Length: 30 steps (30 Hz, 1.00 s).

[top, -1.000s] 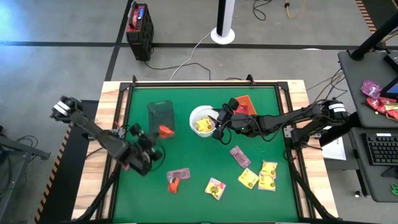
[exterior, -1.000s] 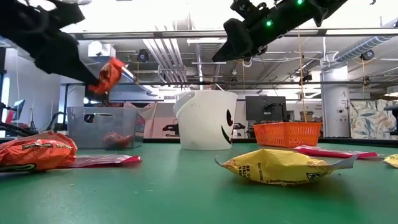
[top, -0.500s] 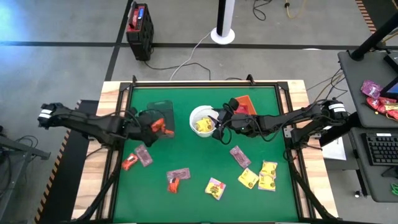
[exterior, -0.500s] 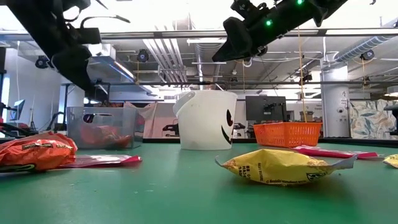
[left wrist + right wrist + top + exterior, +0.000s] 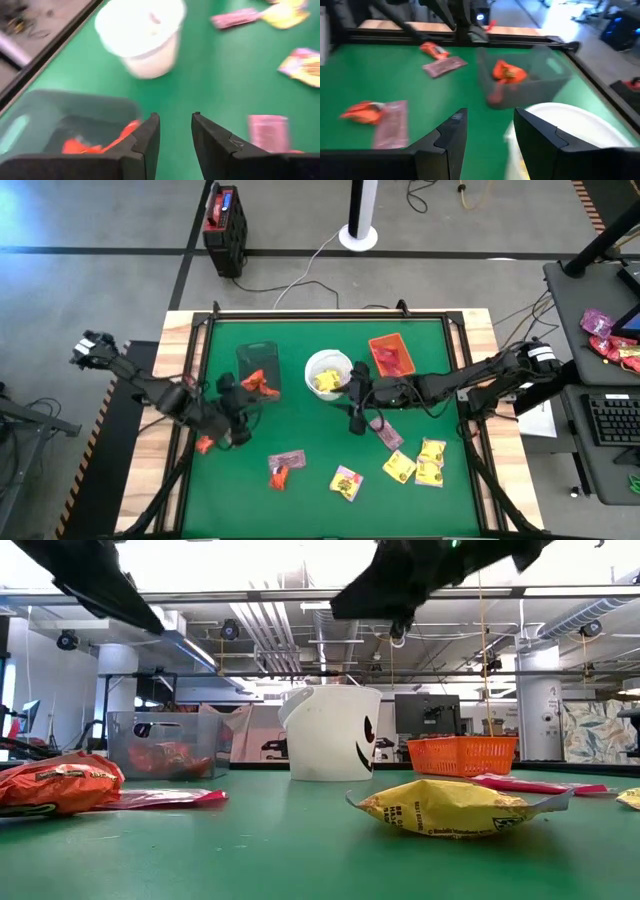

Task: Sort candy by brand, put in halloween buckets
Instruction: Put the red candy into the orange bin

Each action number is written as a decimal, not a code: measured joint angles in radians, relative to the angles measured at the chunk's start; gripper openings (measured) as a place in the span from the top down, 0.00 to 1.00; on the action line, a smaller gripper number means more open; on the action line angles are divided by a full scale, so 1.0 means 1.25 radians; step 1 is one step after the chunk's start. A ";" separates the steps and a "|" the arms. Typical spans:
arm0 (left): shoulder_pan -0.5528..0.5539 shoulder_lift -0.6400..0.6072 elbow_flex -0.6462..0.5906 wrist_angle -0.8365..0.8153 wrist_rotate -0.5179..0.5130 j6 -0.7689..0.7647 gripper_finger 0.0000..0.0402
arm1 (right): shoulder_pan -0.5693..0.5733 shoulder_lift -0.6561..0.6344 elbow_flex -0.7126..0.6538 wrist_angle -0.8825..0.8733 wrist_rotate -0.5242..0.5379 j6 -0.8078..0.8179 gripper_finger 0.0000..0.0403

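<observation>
The dark see-through tub (image 5: 258, 367) holds red-orange candy (image 5: 95, 142). Yellow candy lies in the white round bucket (image 5: 328, 372), and pink candy in the orange tray (image 5: 390, 355). My left gripper (image 5: 175, 117) hangs open and empty just near-left of the tub (image 5: 60, 112), its place in the high view being (image 5: 238, 412). My right gripper (image 5: 490, 112) is open and empty too. It hovers at the bucket's near-right side (image 5: 353, 405) and points toward the table's left. Loose yellow packets (image 5: 398, 468), pink ones (image 5: 386, 430) and a red-orange one (image 5: 205, 444) lie flat on the green mat.
A pink packet and a red-orange one (image 5: 285, 466) lie together at the near middle, with a yellow packet (image 5: 347, 482) beside them. More yellow packets (image 5: 432, 452) lie at the near right. A raised black frame (image 5: 330, 315) borders the mat. A shelf at the right (image 5: 610, 340) carries more candy.
My left gripper held a red-orange packet above the tub, opened and dropped it in. It has since risen and drawn back toward the near-left. My right gripper has swung from beside the bucket toward the near edge, uncovering the orange tray.
</observation>
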 joint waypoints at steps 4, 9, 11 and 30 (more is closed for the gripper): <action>-0.113 0.026 0.000 0.063 -0.069 0.000 0.77 | 0.062 0.010 0.061 -0.078 0.040 0.018 0.61; -0.189 0.061 0.014 0.078 -0.150 0.001 0.77 | 0.121 0.065 0.161 -0.201 0.093 0.033 0.61; -0.196 0.069 0.018 0.077 -0.156 0.011 0.77 | 0.134 0.093 0.207 -0.230 0.094 0.043 0.61; -0.196 0.085 0.021 0.069 -0.263 0.117 0.77 | 0.179 0.478 0.529 -0.347 0.045 0.085 0.43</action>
